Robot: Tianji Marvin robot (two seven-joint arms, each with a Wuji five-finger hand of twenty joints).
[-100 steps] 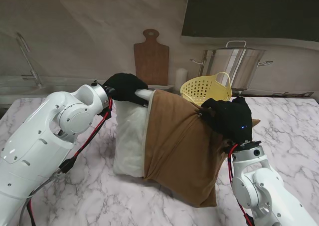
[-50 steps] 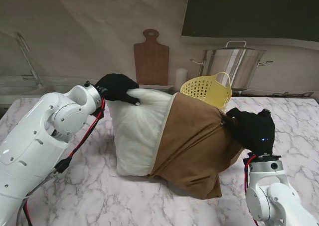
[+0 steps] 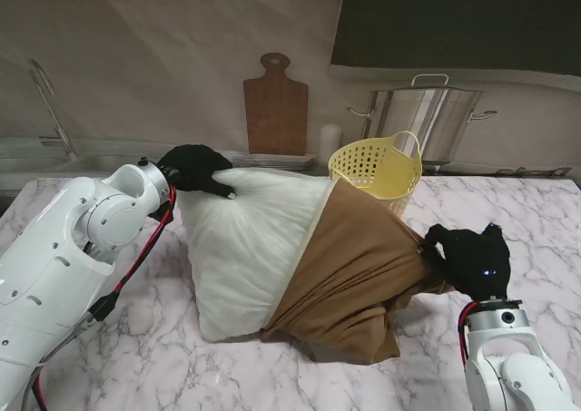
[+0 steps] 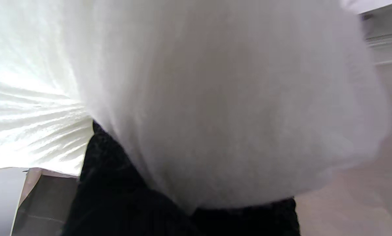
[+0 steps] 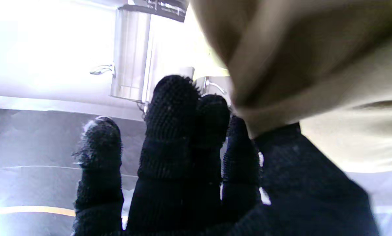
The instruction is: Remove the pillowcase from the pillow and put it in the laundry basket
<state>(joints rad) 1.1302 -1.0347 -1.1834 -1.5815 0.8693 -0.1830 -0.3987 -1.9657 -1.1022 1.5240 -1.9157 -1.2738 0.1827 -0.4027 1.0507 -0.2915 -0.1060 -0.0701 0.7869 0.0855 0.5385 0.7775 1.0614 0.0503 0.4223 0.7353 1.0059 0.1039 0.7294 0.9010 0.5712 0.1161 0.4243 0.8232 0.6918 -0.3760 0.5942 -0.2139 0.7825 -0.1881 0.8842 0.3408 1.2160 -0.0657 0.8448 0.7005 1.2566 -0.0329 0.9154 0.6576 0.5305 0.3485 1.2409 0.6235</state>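
A white pillow lies on the marble table, its right half still inside a brown pillowcase. My left hand, in a black glove, is shut on the pillow's far left corner; in the left wrist view white pillow fabric fills the frame over the dark hand. My right hand is shut on the pillowcase's right end, stretching it toward the right. The right wrist view shows gloved fingers beside pinched brown cloth. The yellow laundry basket stands behind the pillowcase.
A wooden cutting board leans on the back wall. A steel stockpot stands behind the basket, and also shows in the right wrist view as the stockpot. A small white cylinder sits left of the basket. The marble table lies bare in front.
My right hand pulled the pillowcase rightward and nearer to me, uncovering more white pillow. My left hand moved left with the pillow corner. The pillow now lies flatter and longer.
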